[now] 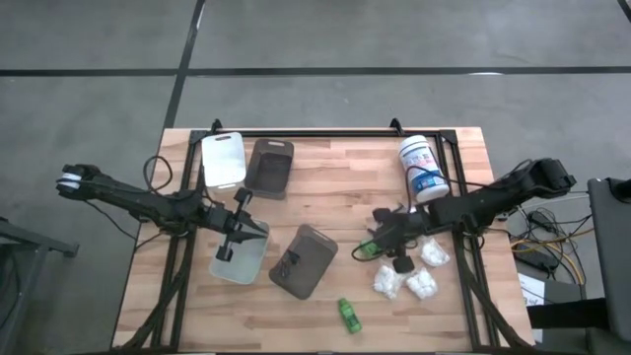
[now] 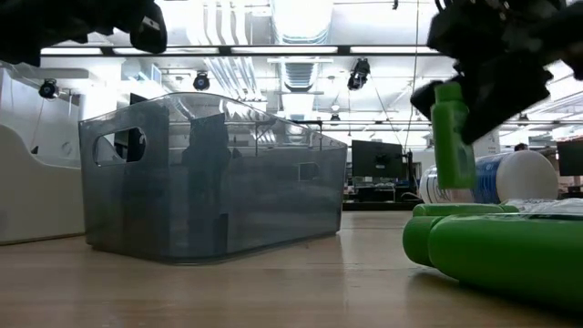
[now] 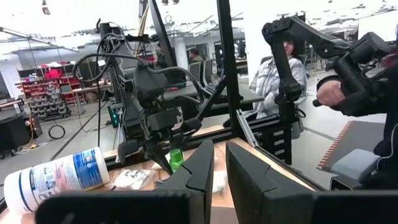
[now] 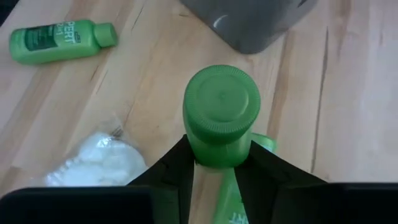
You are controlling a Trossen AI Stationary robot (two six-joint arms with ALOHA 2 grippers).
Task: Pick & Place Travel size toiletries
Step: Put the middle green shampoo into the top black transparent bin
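My right gripper [image 4: 219,163] is shut on a small green bottle [image 4: 221,115] and holds it above the table right of centre; the low view shows this bottle [image 2: 453,137] in the air. A second green bottle [image 1: 348,314] lies on its side near the front edge, and another [image 4: 239,202] lies under the held one. White packets [image 1: 422,284] lie on the wood at the right. My left gripper [image 3: 219,177] hangs over a clear tray [image 1: 246,264] at the left, its fingers close together with nothing between them. My right gripper pinches the green bottle between its two fingers, on the sides of the body just below the cap [image 4: 205,157]. The fingers slant down from the table's right side. The bottle stands nearly upright with its cap up, lifted clear of the table.
A grey tray [image 1: 304,259] stands at the centre, close to the left of the held bottle. A white tray [image 1: 224,160] and a dark one [image 1: 271,166] stand at the back left. A white tub with a blue label [image 1: 422,170] lies at the back right. A person [image 3: 280,74] shows beyond the table.
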